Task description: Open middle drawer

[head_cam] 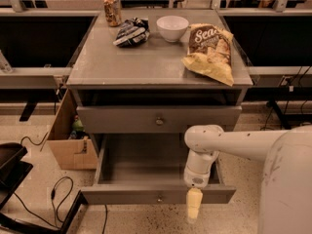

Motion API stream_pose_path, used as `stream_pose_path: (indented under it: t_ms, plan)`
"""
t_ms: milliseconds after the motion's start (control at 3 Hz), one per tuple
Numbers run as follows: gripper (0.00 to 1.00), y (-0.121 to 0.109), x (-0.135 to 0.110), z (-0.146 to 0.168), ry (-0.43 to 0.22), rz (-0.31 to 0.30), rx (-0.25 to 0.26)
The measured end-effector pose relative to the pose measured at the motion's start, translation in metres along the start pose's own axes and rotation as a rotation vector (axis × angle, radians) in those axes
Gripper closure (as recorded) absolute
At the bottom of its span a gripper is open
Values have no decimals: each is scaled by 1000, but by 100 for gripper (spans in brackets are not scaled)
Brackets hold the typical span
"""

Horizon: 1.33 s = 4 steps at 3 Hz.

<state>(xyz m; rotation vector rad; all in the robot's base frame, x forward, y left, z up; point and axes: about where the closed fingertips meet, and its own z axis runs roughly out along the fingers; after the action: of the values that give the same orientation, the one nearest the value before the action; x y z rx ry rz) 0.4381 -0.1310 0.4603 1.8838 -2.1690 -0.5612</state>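
The middle drawer (158, 195) is the grey one pulled far out toward me; its empty inside shows, and a small round knob (159, 198) sits at the centre of its front panel. My gripper (194, 206) hangs pointing down just in front of that panel, a little right of the knob and apart from it, with nothing in it. The white arm (229, 143) reaches in from the right, over the drawer's right front corner. Above, another grey drawer (159, 120) with a knob is pushed in.
On the cabinet top (146, 62) lie a can (112, 9), a dark crumpled bag (131, 31), a white bowl (172, 27) and a chip bag (210, 51). A cardboard box (68, 140) stands at the cabinet's left. Black gear and cables (29, 189) lie on the floor at left.
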Motion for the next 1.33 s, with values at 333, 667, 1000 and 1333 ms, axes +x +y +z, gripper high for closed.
stream_pose_path:
  t_ms: [333,667,1000,1333]
  plan:
    - [0,9,-1,-30,2,-37,58]
    - [0,32,-11,-77,34,-112,151]
    - [0,66,-24,-128,86,-197,246]
    - [0,115,-44,-171,182,-274,319]
